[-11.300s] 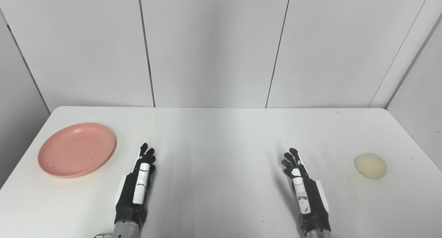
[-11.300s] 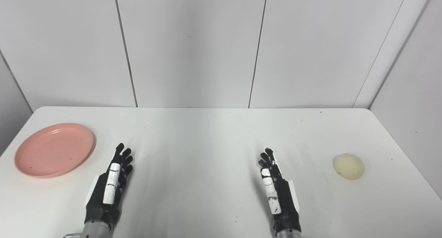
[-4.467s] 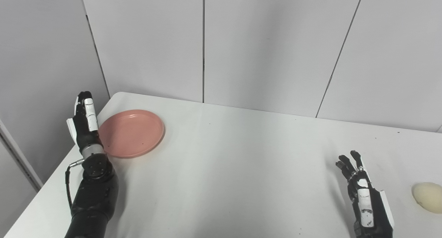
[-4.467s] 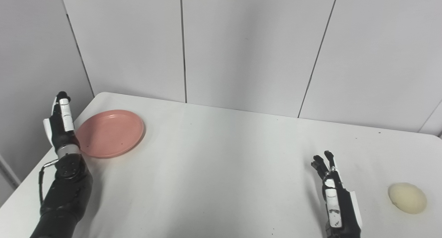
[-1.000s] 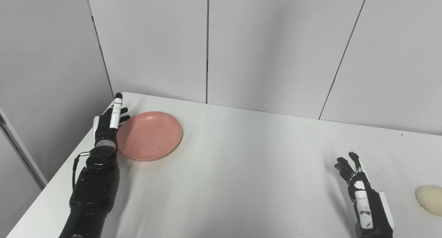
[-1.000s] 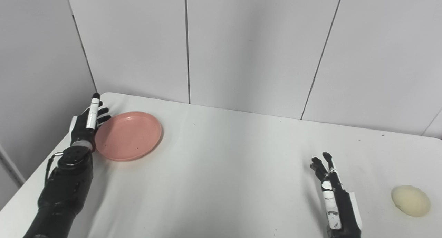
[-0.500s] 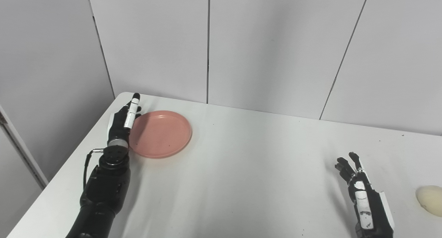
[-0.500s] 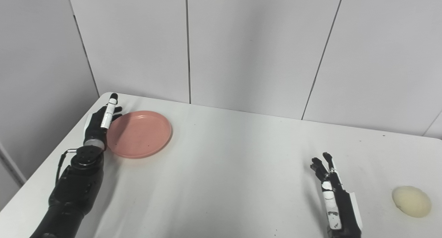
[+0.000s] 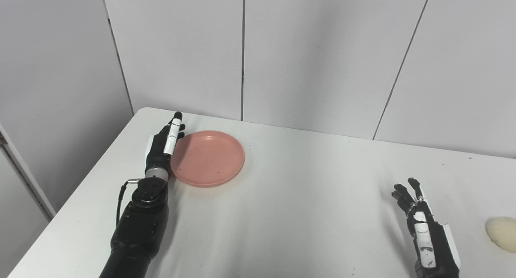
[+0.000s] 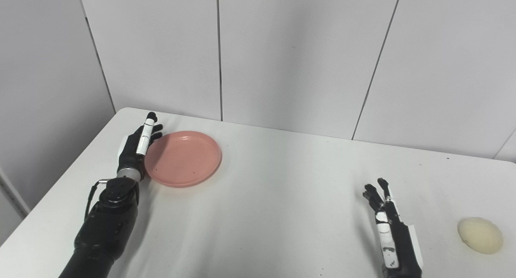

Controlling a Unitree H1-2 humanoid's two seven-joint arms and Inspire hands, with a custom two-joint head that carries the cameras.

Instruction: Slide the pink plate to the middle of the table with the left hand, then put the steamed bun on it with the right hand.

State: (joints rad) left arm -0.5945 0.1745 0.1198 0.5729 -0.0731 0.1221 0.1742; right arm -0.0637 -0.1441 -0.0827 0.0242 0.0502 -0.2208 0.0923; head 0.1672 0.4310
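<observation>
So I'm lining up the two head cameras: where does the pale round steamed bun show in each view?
Left eye view: the pale round steamed bun sits at the far right edge, partly cut off.
Right eye view: the bun shows whole, lower right, clear of the edge.
Shared landmark: the right robot hand, open, just left of the bun in both views.

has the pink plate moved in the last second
Yes. The pink plate has slid right, away from the table's left edge, pushed by the left hand at its left rim.
</observation>
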